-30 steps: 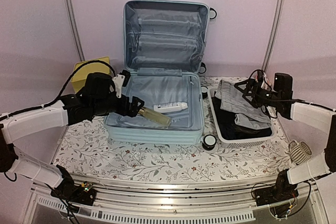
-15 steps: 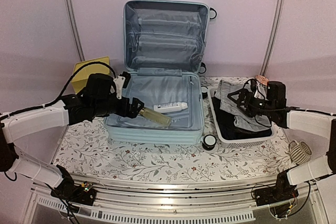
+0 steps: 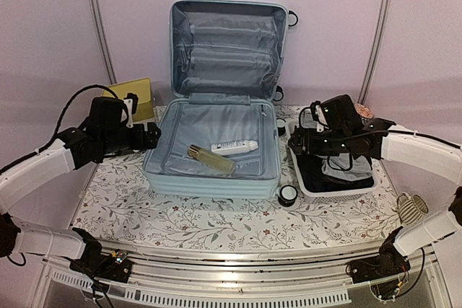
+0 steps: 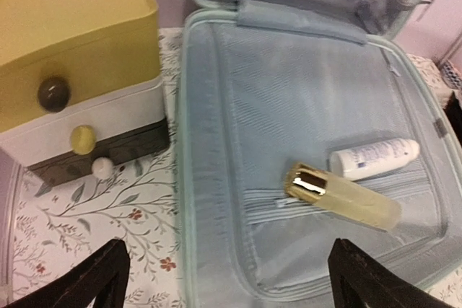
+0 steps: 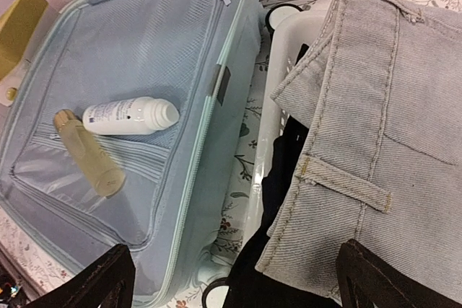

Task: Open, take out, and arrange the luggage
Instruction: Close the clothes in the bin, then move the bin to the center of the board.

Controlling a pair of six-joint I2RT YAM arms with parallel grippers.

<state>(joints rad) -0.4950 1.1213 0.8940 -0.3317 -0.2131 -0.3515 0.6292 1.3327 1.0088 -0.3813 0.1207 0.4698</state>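
Observation:
The luggage [image 3: 211,184], pale mint-blue with grey lining, lies open on the table with its lid standing upright. In its lower half rest a yellowish bottle with a gold cap [image 3: 213,160] and a white tube [image 3: 234,147]. My left gripper [image 3: 150,137] hovers open just left of the case, over its left rim [image 4: 184,178], nothing between its fingers [image 4: 97,283]; the bottle [image 4: 346,200] is ahead to the right. My right gripper [image 3: 298,142] is open above the gap between the case and the basket, empty, with the case's right edge [image 5: 209,142] below it.
A white lattice basket [image 3: 339,191] right of the case holds grey jeans [image 5: 390,106] over black clothing [image 5: 289,192]. A yellow-topped drawer box [image 4: 79,48] stands left of the case. Caster wheels [image 3: 288,195] stick out at the case's right side. A striped round object [image 3: 411,208] lies far right.
My left gripper has drawn back leftward from the bottle to outside the case's left edge. My right gripper has swung left from over the basket to its left rim.

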